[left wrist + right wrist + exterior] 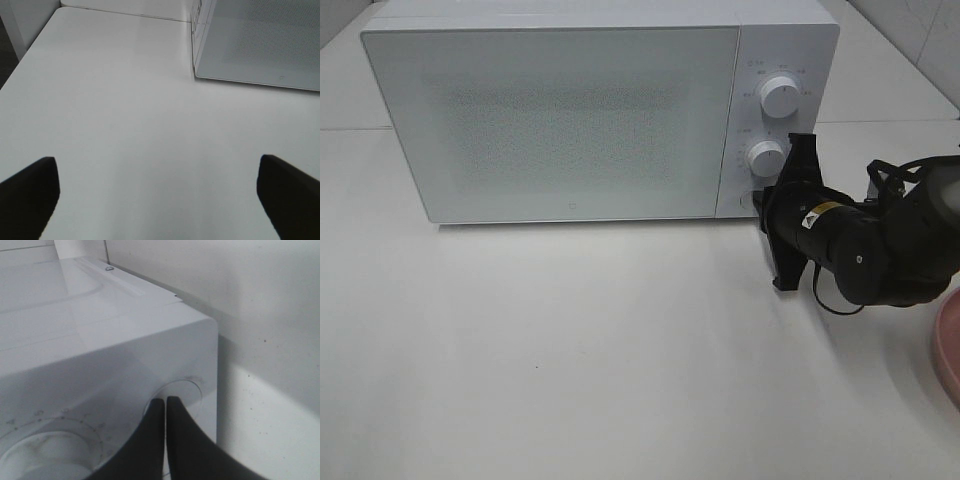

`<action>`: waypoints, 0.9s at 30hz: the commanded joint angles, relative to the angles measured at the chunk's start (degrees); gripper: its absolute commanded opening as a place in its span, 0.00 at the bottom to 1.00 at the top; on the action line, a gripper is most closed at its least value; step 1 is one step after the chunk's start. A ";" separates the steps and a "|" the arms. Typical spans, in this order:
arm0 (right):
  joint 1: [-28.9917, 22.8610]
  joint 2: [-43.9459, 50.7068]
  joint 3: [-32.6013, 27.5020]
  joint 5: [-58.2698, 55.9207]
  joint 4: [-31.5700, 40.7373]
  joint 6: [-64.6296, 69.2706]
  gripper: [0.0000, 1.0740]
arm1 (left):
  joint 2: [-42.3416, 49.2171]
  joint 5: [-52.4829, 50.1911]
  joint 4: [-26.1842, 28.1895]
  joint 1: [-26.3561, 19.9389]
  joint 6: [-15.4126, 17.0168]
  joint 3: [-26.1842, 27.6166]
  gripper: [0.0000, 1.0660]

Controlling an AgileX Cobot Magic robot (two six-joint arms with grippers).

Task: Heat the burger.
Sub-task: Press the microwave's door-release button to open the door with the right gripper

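Since the shut, empty right end effector (165,407) sits on the microwave (570,110) release button (189,387), push straight in (left end effector (160,197) gapes, empty).

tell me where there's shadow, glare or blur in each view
Exterior high: flat, bright light, only a thin shadow under the microwave on the table. Left wrist: the open left gripper shows as dark, soft-edged shapes; table washed out. Right wrist: the shut right gripper is a black silhouette, with sheen on the microwave's top and its shadow beside it.
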State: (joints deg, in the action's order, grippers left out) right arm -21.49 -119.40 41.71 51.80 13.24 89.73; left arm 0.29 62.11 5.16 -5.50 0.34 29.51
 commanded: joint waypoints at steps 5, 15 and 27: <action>-0.17 -0.40 0.92 0.00 1.26 -0.92 0.02 | 0.11 -0.86 0.06 -0.17 0.17 -0.11 0.94; -0.17 -3.27 2.86 4.58 1.49 -0.57 0.03 | 0.11 -0.86 0.06 -0.17 0.17 -0.11 0.94; -0.17 -3.27 2.86 10.31 5.73 -3.32 0.03 | 0.11 -0.86 0.06 -0.17 0.17 -0.11 0.94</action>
State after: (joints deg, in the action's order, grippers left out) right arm -22.12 -122.84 43.43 55.58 16.90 87.32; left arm 0.29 62.11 5.16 -5.50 0.34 29.51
